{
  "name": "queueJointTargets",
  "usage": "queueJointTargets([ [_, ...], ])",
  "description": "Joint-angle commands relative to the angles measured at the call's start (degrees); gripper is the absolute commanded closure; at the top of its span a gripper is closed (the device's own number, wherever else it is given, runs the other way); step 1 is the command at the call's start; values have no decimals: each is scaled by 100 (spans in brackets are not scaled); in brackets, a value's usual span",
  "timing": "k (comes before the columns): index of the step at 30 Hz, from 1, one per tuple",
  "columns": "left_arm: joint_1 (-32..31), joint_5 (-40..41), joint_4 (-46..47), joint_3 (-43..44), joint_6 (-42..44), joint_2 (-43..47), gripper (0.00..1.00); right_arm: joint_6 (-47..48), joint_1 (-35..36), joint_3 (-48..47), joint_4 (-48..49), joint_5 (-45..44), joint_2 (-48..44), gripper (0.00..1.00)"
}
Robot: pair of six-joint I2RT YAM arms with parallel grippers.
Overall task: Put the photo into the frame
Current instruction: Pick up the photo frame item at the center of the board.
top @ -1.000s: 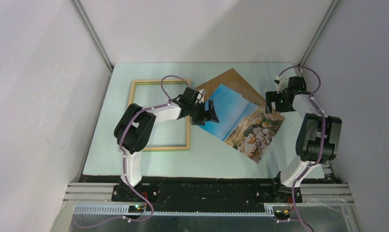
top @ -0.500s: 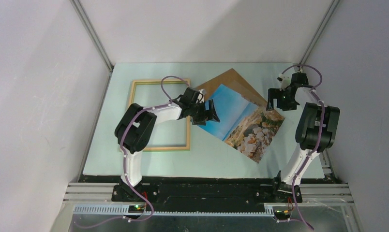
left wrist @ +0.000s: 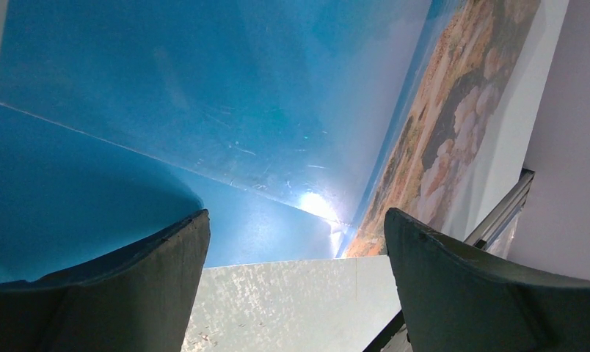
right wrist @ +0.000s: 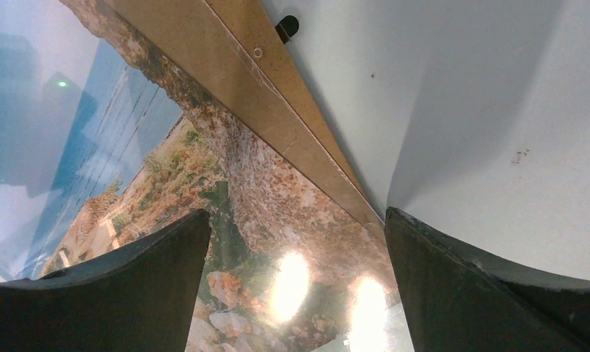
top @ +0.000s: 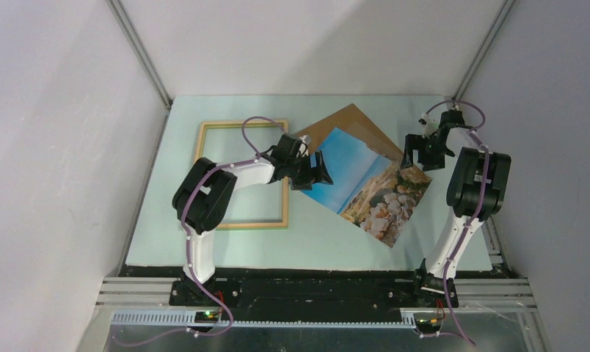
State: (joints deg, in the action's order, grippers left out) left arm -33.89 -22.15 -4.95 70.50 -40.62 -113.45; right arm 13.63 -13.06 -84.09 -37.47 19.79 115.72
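The photo lies picture side up and skewed on the mat, partly over the brown backing board. The frame lies flat at the left, pale wood up. My left gripper is open at the photo's left blue corner; in the left wrist view the photo's front edge lies between the jaws. My right gripper is open over the photo's right rocky corner, which shows in the right wrist view next to the board's edge.
The pale green mat ends at a black rail in front. Grey walls stand close on the left and right, with metal corner posts at the back.
My right gripper has moved a little towards the back and turned over the photo's right corner. My left gripper has barely moved. The photo stays where it was.
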Motion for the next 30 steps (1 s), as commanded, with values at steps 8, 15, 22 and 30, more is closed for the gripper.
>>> queueJointTargets([
  [8,146,426,-53,-266,-70,89,5,-15,11,-53,-256,547,23,11],
  [15,193,526,126,-502,-209,148,5,10,108,61,-287,562,-44,12],
  [22,229,661,881,-1090,-520,400,4,-76,191,129,-261,512,-61,14],
  [30,253,597,1663,-1358,-729,332,4,-271,256,414,-205,563,-160,16],
])
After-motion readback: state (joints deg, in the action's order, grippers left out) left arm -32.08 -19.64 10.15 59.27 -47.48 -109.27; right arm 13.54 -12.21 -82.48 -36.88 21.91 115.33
